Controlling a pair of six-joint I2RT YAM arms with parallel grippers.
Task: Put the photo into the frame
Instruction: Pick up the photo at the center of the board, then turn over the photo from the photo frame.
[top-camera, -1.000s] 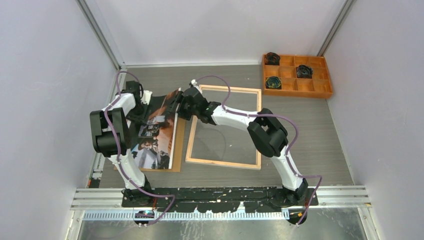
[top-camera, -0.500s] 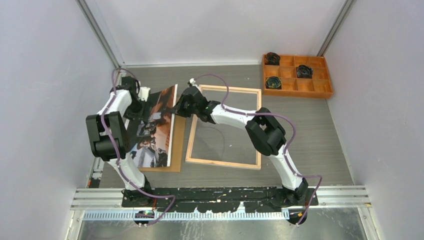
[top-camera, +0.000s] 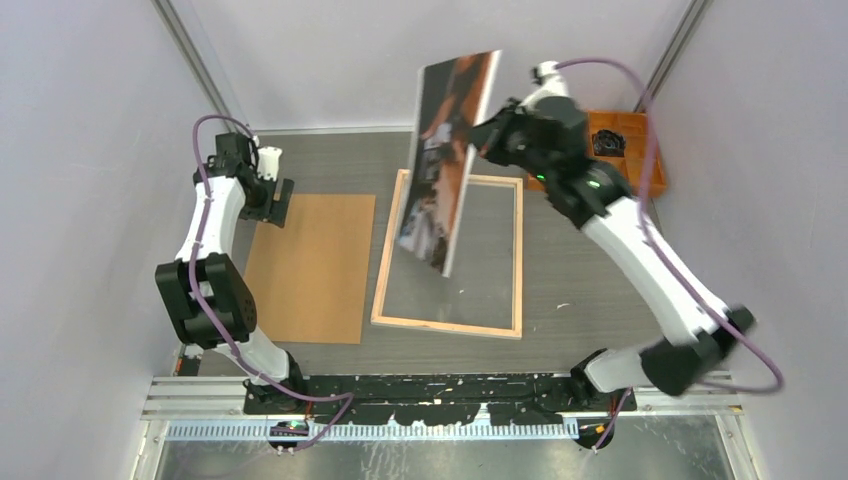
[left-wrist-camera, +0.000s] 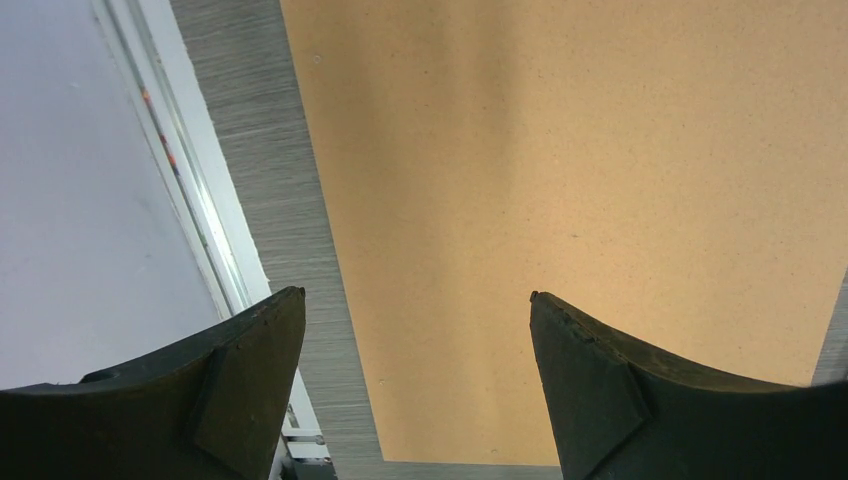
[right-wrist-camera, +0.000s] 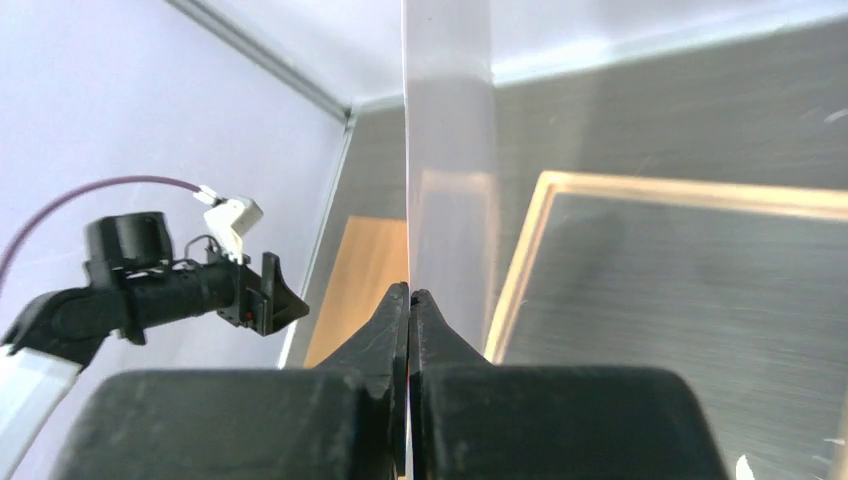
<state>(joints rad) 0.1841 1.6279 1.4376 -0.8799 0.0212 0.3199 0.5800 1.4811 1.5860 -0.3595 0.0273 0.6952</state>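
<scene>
R fingers (right-wrist-camera: 396, 325) pinch photo (top-camera: 445, 170) by its edge — held near-upright in air over frame (top-camera: 447, 326). L fingers (left-wrist-camera: 250, 385) spread, empty, above brown board (top-camera: 310, 265) nr counter's (top-camera: 600, 300) left edge.

photo (top-camera: 448, 160) lifted on edge, above frame (top-camera: 518, 258)

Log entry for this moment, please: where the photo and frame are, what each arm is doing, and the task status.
photo: in the air, steeply tilted, over the frame's left side
frame: flat on the table, light wood showing
right gripper: jaws shut on the photo's edge
left gripper: jaws open, holding nothing, above the brown backing board
status: photo not yet in frame
</scene>
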